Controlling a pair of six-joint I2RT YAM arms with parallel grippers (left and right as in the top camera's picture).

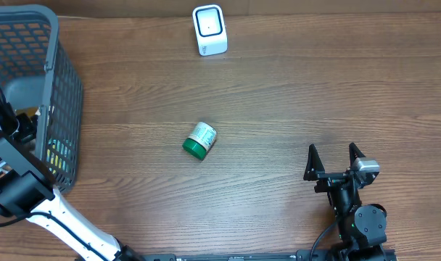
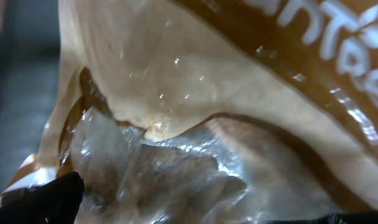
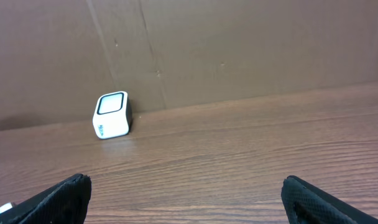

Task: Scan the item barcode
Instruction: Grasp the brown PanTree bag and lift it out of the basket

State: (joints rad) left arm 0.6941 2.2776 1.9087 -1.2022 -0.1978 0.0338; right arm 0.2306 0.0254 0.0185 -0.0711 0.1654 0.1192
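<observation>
Right gripper (image 1: 332, 151): at the near edge of the table (image 1: 278, 94), well apart from the scanner (image 1: 209, 30), nearer the robot than it and off to its right.
Right fingers (image 3: 52, 199): spread wide with nothing between them. The right wrist view shows bare wood between the two black tips, and the scanner far ahead and to the left.
Left arm (image 1: 32, 196): white and black, at the near-left corner and far to the scanner's left. It reaches up into the basket (image 1: 61, 94).
Left gripper (image 2: 189, 213): partly seen from the overhead camera, its black fingers over the basket.
Left fingers (image 2: 40, 199): one black tip sits in the lower left corner and a dark sliver along the lower right edge, so they stand apart. Whether they touch the brown packet (image 2: 195, 81) cannot be told.
Brown packet: glossy brown and tan film with white lettering and a crinkled clear patch lower down. It fills the left wrist view, right up against the lens.
Jar (image 1: 199, 140): lies on its side on bare wood, nearer the robot than the scanner and almost straight in front of it. Its green lid points near-left and its white label faces up. Neither gripper touches it.
Basket: grey mesh, well to the scanner's left, from about level with it to nearer the robot.
Scanner: white with a dark-framed window, upright at the table's far edge.
</observation>
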